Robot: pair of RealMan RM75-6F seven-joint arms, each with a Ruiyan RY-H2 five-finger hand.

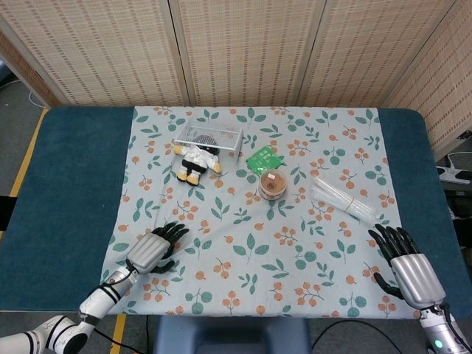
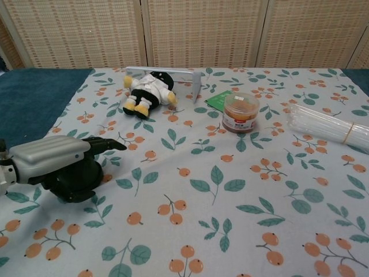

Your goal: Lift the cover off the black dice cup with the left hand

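Reference landmark: the jar (image 1: 273, 184) with the brown contents, standing upright near the middle of the floral cloth (image 1: 295, 258).

1. Left hand (image 1: 151, 251): I read it well to the near left of the jar, low over the cloth. Its silver back faces up and its dark fingers (image 2: 106, 145) reach forward, towards the jar side.
2. Task object: in the chest view a black rounded body (image 2: 78, 184) sits directly under the left palm, resting on the cloth. I cannot tell whether this is the dice cup with its cover or the hand's own dark underside. I also cannot tell whether the hand grips it.
3. Right hand (image 1: 405, 262): it lies well to the near right of the jar, at the edge of the cloth. Its fingers are spread apart and it holds nothing. Only the head view shows it.
4. Other items:
   - A green packet (image 1: 262, 158) lies just behind the jar, touching or nearly so.
   - A plush doll (image 1: 198, 158) lies to the far left of the jar and leans against a metal mesh tray (image 1: 210, 136).
   - A bundle of clear sticks (image 1: 343, 199) lies to the right of the jar, apart from it.
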